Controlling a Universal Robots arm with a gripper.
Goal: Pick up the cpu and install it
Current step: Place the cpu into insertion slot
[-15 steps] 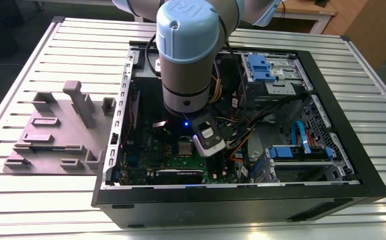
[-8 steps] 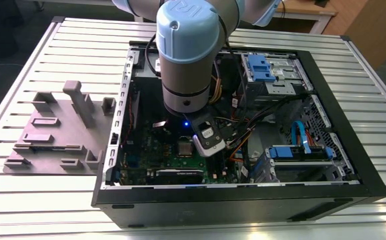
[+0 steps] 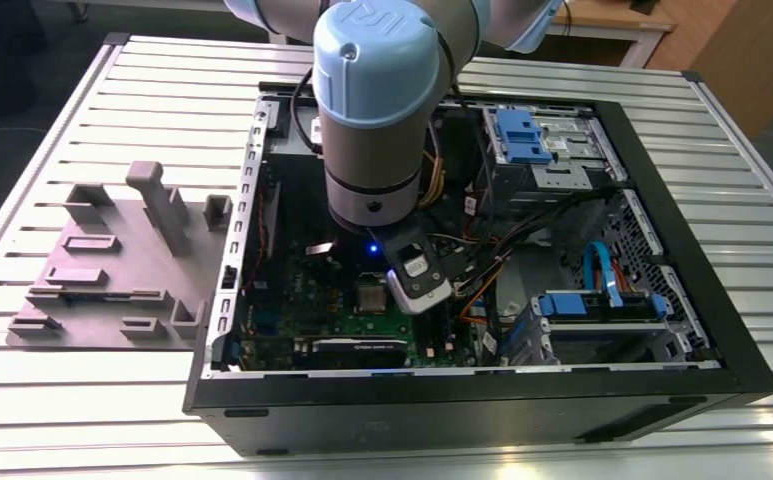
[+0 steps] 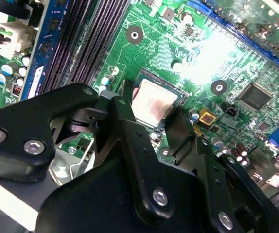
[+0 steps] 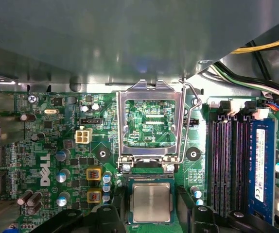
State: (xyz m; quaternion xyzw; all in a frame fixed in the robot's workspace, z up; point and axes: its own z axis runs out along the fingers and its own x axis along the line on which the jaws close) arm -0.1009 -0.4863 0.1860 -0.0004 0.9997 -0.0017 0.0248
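Inside the open computer case (image 3: 653,380), in the exterior view, the robot arm (image 3: 373,110) reaches down over the green motherboard (image 3: 313,300).

In the second wrist view, the cpu (image 4: 151,104) lies flat in its socket. The gripper (image 4: 150,112) has one black finger on each side of it.

In the first wrist view, the jaws are open wide around the cpu (image 5: 150,201), with a small gap on each side. They hold nothing. The metal socket lid (image 5: 151,94) is flipped open just beside it.

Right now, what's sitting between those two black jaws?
The cpu, a silvery square seated on the green motherboard. The jaws stand either side, clear of its edges, in the first wrist view.
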